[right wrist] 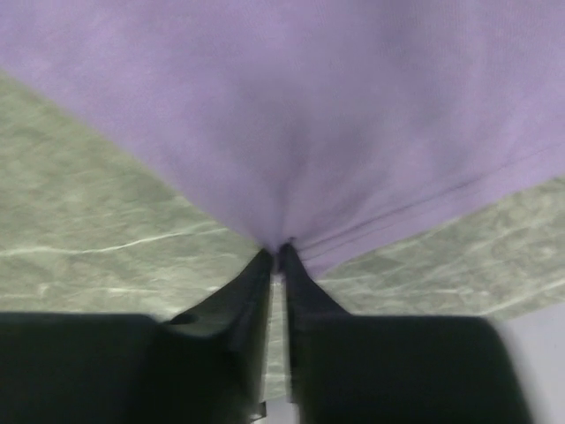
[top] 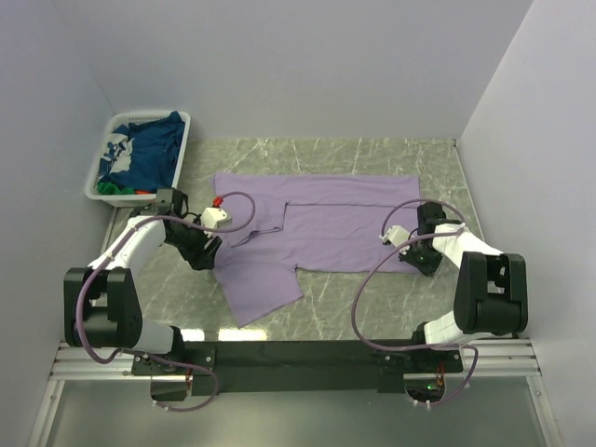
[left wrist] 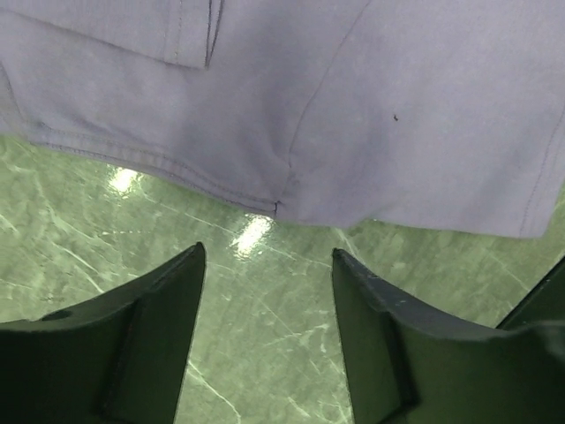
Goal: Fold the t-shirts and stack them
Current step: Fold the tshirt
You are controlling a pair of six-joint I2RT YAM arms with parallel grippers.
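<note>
One lavender t-shirt [top: 335,219] lies flat on the table [top: 372,307], one side already folded in; by my read, you're starting its next fold. Your right gripper [right wrist: 281,252] pinches the hem. Your left gripper [left wrist: 269,256] hovers spread, just short of the sleeve seam, and needs cloth before you lift. The other shirts [top: 149,154] sit in the basket [top: 101,177], well apart and not in your way.

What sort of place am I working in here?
Probably a lab test cell: a marble-pattern tabletop boxed in by plain white walls, with a lavender t-shirt laid out and a white basket of more shirts.
</note>
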